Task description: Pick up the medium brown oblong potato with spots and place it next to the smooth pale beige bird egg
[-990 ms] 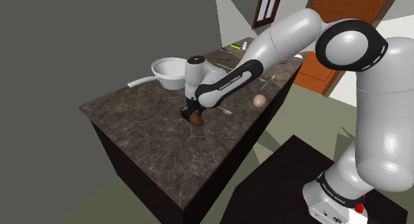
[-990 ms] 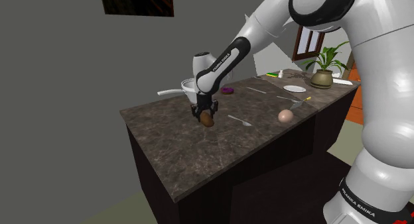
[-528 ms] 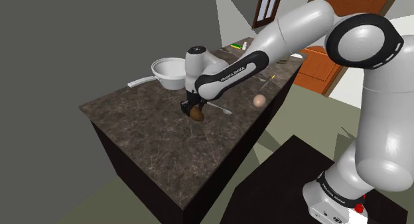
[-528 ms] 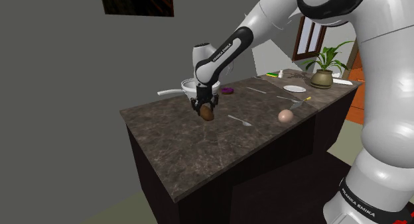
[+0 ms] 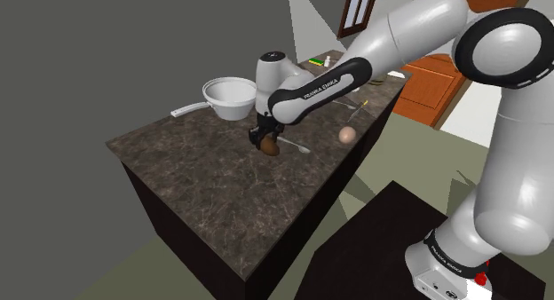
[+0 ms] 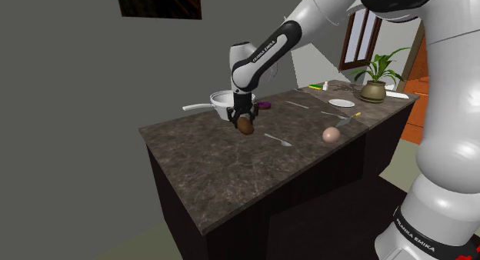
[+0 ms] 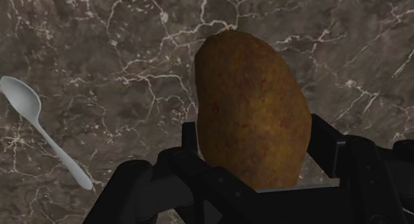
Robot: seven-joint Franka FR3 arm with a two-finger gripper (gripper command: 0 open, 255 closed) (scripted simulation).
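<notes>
Above counter, potato w/ lower end behind pincer.

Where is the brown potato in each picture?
Shoulder view: potato, near the middle, in the gripper over the dark countertop.
Second exterior view: potato, a little left of the middle, upper half.
Wrist view: potato, clasped by the gripper, close up.
Shared landmark: the white spoon lying beside it on the countertop.

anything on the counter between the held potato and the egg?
One spoon lies between the potato and the egg; the rest of that stretch of counter is bare. Clearest in the second exterior view.
</notes>
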